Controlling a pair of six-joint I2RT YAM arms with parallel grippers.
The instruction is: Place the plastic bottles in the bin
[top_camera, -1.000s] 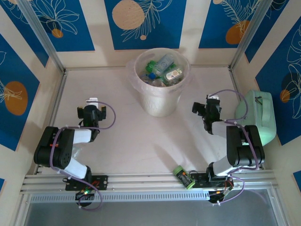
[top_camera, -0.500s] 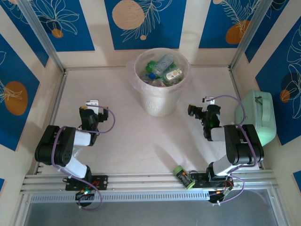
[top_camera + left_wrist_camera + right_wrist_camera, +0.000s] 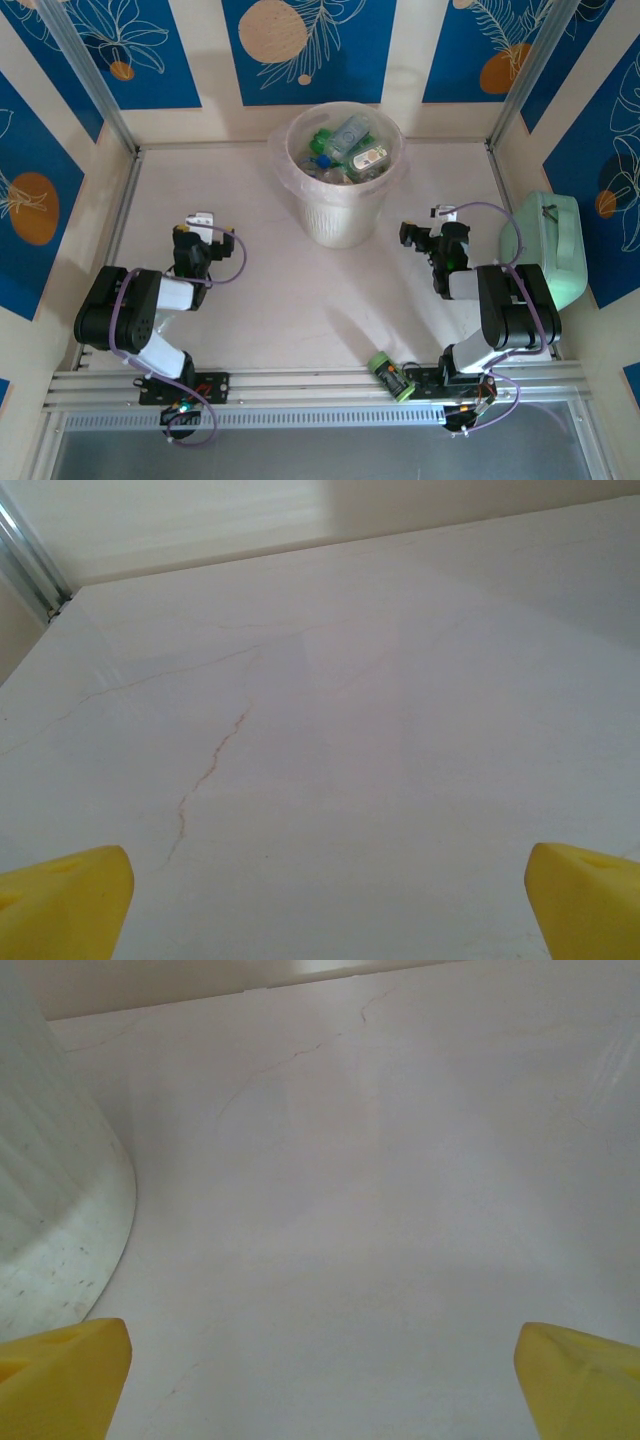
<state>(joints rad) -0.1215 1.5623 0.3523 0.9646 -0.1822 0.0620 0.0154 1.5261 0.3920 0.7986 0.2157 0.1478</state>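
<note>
The bin [image 3: 346, 215], a cream-white ribbed bucket with a clear liner, stands at the back middle of the table. Several plastic bottles [image 3: 345, 145], green, clear and blue-capped, lie heaped inside it. One green bottle [image 3: 390, 376] lies on the near rail beside the right arm's base. My left gripper [image 3: 200, 224] hovers low over the left of the table, open, with bare table between its yellow fingertips [image 3: 62, 905]. My right gripper [image 3: 430, 230] is open just right of the bin. Its fingertips [image 3: 585, 1380] hold nothing, and the bin's wall [image 3: 50, 1190] shows at the left of the right wrist view.
A mint-green rounded case [image 3: 548, 245] sits against the right wall, close behind the right arm. Aluminium posts and blue patterned walls close in the table on three sides. The metal rail [image 3: 300, 382] runs along the near edge.
The left gripper has turned a little at the wrist, almost in place. The right gripper has shifted slightly left and nearer. Both stay open and empty.
</note>
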